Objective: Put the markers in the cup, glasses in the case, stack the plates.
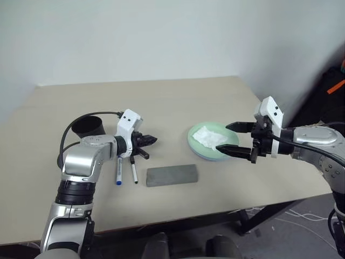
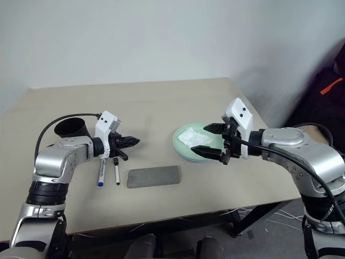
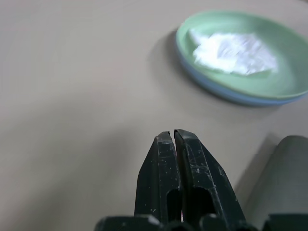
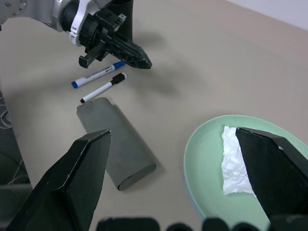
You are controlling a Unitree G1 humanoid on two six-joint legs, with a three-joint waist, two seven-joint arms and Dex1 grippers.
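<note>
left gripper: fingers pressed together, nothing between them. it hangs above the table just past the markers, aimed toward the plates, so you'd have to open it before any pick.
right gripper: spread wide, empty, one finger on each side of the plates' near rim, above them. reads as a staging pose, not a grasp.
blue-capped marker: flat on the table beside the left arm, cup not yet loaded.
black-capped marker: lies just beside the blue one, roughly parallel. both within the left arm's reach.
cup: upright behind the left forearm, near the markers, so you get a short carry.
case: lid closed, flat, between markers and plates near the front edge. can't tell if the glasses are inside.
plates: mint green one sits nested on the light blue one, so stacking looks done.
tissue: crumpled, resting in the top plate.
table: plain beige top, matte, mostly bare toward the back.
room: pale blank wall behind, cables on the floor at right.
</note>
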